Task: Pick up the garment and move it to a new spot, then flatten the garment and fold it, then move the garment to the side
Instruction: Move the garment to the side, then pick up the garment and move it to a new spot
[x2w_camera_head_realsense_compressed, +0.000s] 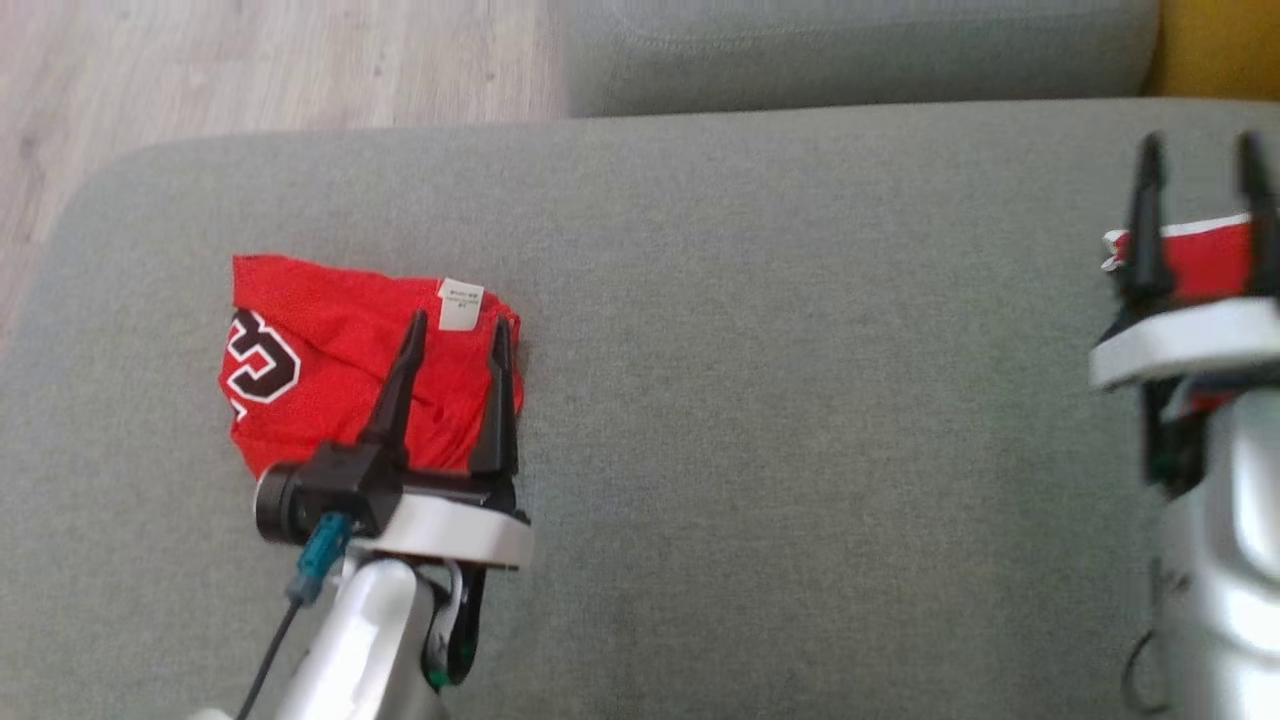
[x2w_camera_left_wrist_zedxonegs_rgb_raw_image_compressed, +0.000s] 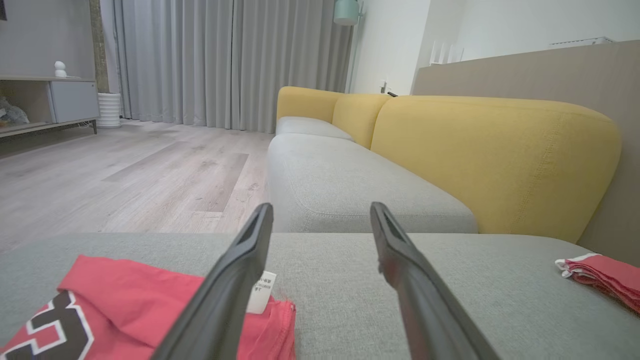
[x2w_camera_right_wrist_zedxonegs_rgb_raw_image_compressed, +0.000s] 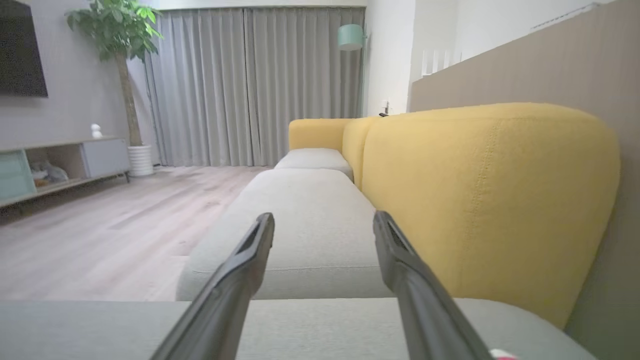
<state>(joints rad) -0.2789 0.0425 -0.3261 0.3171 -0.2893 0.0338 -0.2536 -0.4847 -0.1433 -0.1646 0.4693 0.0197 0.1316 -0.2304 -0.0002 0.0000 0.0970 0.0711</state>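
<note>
A folded red garment (x2w_camera_head_realsense_compressed: 330, 360) with a black-and-white number and a white tag lies on the left of the grey seat cushion (x2w_camera_head_realsense_compressed: 800, 400). My left gripper (x2w_camera_head_realsense_compressed: 458, 325) hovers open over the garment's right edge, nothing between its fingers. In the left wrist view the garment (x2w_camera_left_wrist_zedxonegs_rgb_raw_image_compressed: 125, 300) sits low and left of the open left gripper (x2w_camera_left_wrist_zedxonegs_rgb_raw_image_compressed: 320, 210). A second red cloth with white trim (x2w_camera_head_realsense_compressed: 1200, 255) lies at the right edge, partly behind my right gripper (x2w_camera_head_realsense_compressed: 1200, 145), which is open and holds nothing. The left wrist view shows that cloth (x2w_camera_left_wrist_zedxonegs_rgb_raw_image_compressed: 600, 275) folded flat. My right gripper (x2w_camera_right_wrist_zedxonegs_rgb_raw_image_compressed: 322, 220) is open, with a sliver of the cloth (x2w_camera_right_wrist_zedxonegs_rgb_raw_image_compressed: 502, 355) below it.
A second grey cushion (x2w_camera_head_realsense_compressed: 860, 50) adjoins the far edge, with yellow backrests (x2w_camera_left_wrist_zedxonegs_rgb_raw_image_compressed: 490, 160) to the right. Wood floor (x2w_camera_head_realsense_compressed: 250, 70) lies beyond the cushion's far left corner. A wide bare stretch of grey cushion separates the two red pieces.
</note>
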